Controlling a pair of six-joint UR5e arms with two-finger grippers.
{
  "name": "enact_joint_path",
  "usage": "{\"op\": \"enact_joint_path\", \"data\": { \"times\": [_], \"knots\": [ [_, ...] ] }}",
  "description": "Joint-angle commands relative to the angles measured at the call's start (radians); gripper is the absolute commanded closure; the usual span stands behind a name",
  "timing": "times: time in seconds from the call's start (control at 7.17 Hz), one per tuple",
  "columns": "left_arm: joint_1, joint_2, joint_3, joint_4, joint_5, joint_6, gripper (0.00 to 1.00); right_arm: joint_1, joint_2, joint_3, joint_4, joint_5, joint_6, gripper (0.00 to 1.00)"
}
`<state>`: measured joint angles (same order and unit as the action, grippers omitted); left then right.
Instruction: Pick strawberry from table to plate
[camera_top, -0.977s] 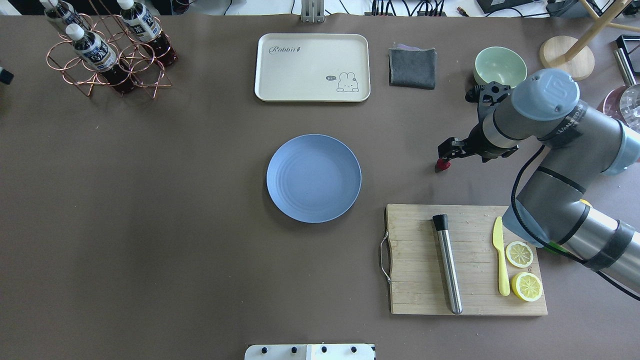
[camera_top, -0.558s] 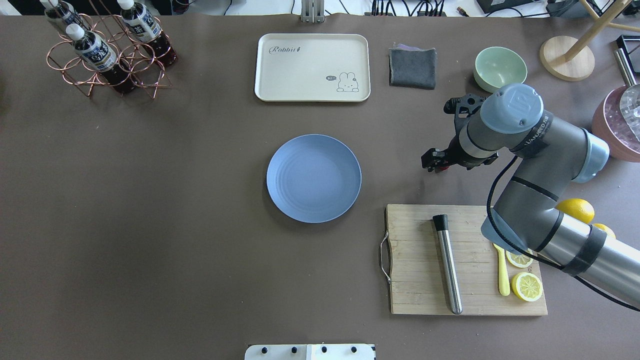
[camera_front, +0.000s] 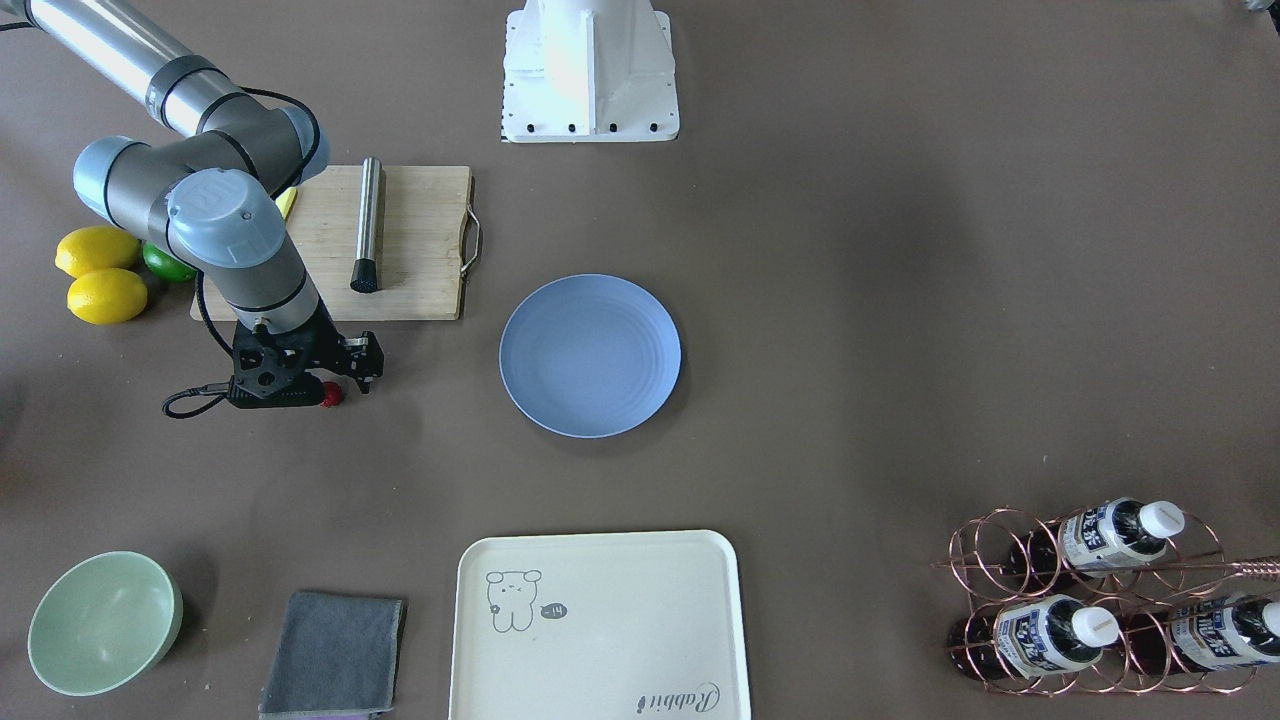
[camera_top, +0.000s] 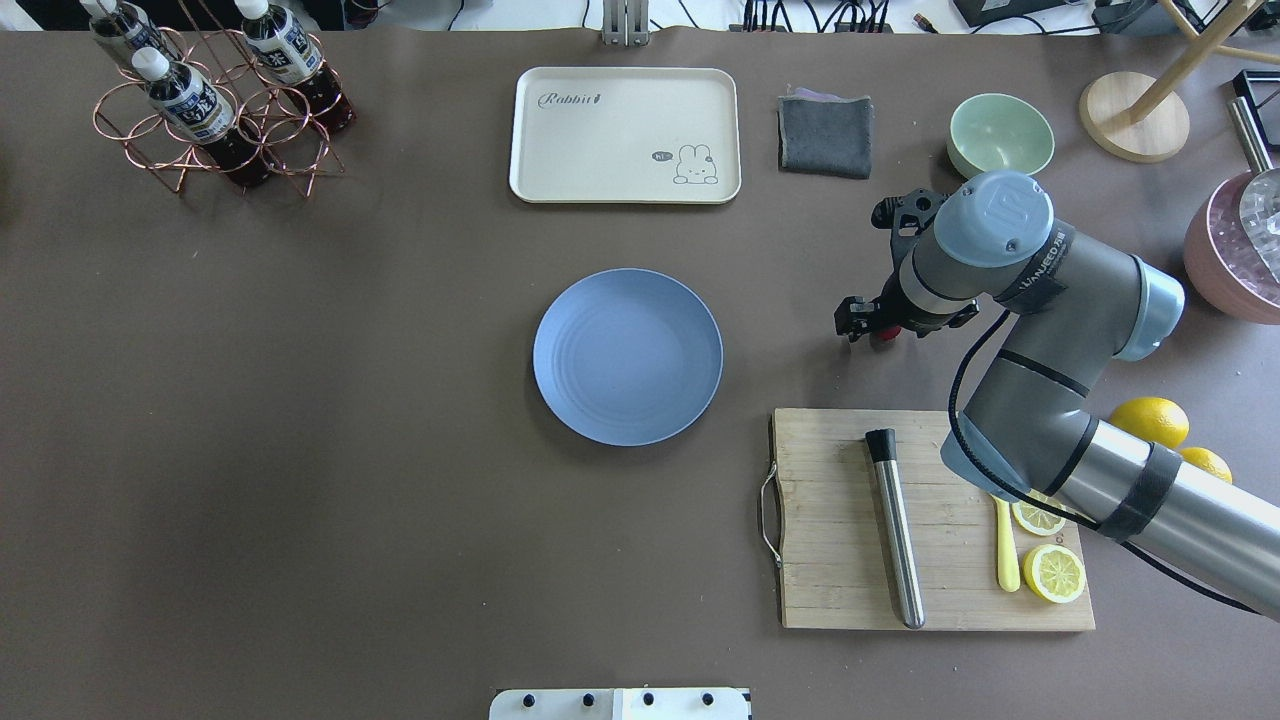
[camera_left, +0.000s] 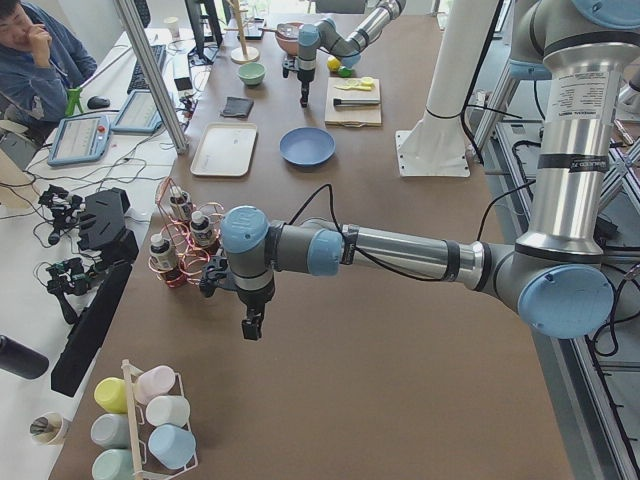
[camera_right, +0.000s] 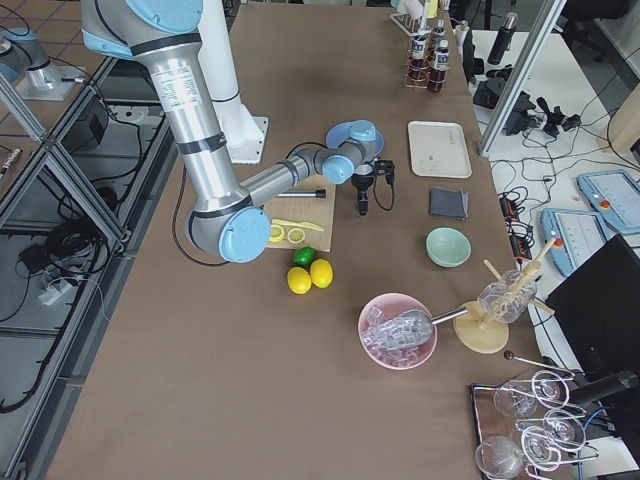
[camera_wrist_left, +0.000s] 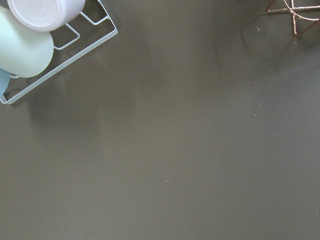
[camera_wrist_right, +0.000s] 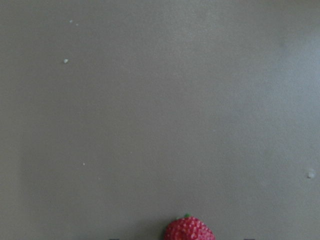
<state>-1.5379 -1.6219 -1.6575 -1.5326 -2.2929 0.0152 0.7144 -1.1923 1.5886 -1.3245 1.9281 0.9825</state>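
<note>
My right gripper is still open, starting to close on the small red strawberry, which lies on the grey-brown table. It lies to the right of the pale-blue plate, apart from it, and the plate holds nothing. The front-facing view shows the strawberry under the black fingers, left of the plate. In the right wrist view the strawberry shows at the bottom edge over bare table. My left gripper hangs over the far end of the table near the bottle rack; I cannot tell whether it is open or shut.
A wooden cutting board with a metal muddler, a yellow knife and lemon slices lies near the right arm. At the back stand a cream tray, a grey cloth, a green bowl and a copper bottle rack.
The right arm has come down to the strawberry. The whole lemons behind the arm have come into view.
</note>
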Motion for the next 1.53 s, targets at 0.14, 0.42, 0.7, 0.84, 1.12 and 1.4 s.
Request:
{"op": "enact_joint_path", "data": {
  "times": [0.14, 0.42, 0.7, 0.84, 1.12, 1.4],
  "knots": [
    [0.001, -0.001, -0.002, 0.0, 0.0, 0.0, 0.02, 0.0, 0.002, -0.001, 0.002, 0.002, 0.004, 1.0],
    [0.001, -0.001, -0.004, 0.0, 0.0, 0.0, 0.02, 0.002, 0.006, 0.008, 0.016, 0.003, 0.019, 1.0],
    [-0.001, 0.0, -0.002, 0.0, 0.001, 0.0, 0.02, 0.004, 0.087, 0.011, 0.001, 0.011, 0.196, 1.0],
    [-0.001, 0.002, 0.002, 0.0, 0.004, 0.0, 0.02, -0.007, 0.135, 0.001, -0.002, 0.009, 0.3, 1.0],
    [-0.002, 0.002, -0.001, 0.002, 0.004, 0.0, 0.02, -0.085, 0.263, -0.05, -0.066, -0.036, 0.379, 1.0],
    [-0.014, 0.002, -0.002, 0.002, 0.004, -0.001, 0.02, -0.153, 0.426, -0.145, -0.154, -0.098, 0.427, 1.0]
  ]
}}
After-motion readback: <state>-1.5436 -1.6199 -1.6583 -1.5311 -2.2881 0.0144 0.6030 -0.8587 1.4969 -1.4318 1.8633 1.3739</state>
